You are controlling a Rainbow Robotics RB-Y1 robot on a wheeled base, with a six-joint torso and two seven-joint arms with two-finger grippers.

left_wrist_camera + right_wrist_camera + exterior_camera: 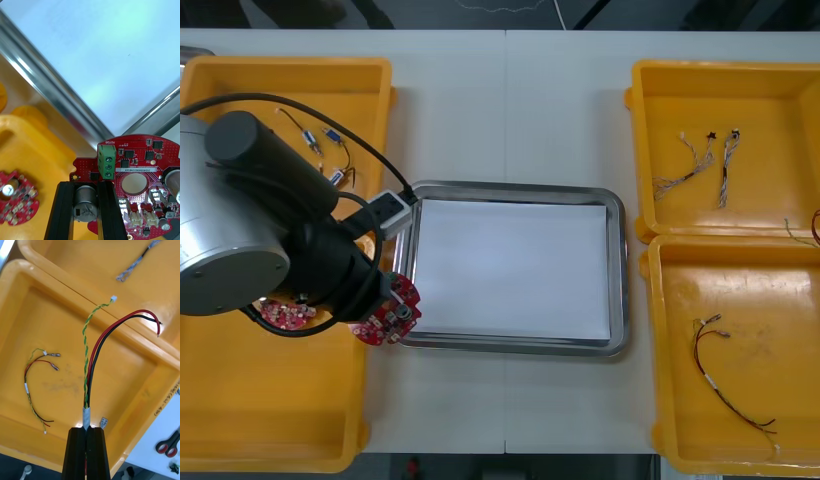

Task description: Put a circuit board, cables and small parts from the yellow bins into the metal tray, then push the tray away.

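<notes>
Front view: the left arm lies across the near left yellow bin (pixel 270 420), and its end reaches the near left corner of the metal tray (pixel 616 270).
Left gripper (pixel 85 184): fingers a narrow way apart, clamped on a silver cylinder that stands on a round red circuit board (pixel 137 183).
Held board: it overlaps both the bin's wall and the tray's rim at that corner.
Tray: it sits between the bins and is white inside.
Second board (pixel 286 316): it lies in the near left bin, just beside the held one.
Far left bin (pixel 240 75): it holds small metal parts (pixel 333 135) with thin wires.
Right gripper (pixel 87 429): fingers pressed together on a cable bundle (pixel 88 363), a twisted green and yellow pair with red and black wires, rising from the fingertips.
Right gripper's place: above the near right bin (pixel 123 390).
Loose cable (pixel 33 390): red, yellow and black, on that bin's floor, well apart from the fingers.
Far right bin (pixel 770 100): pale twisted cables (pixel 700 165) lie inside.
Scissors (pixel 168 444): on the white surface beside the near right bin.
</notes>
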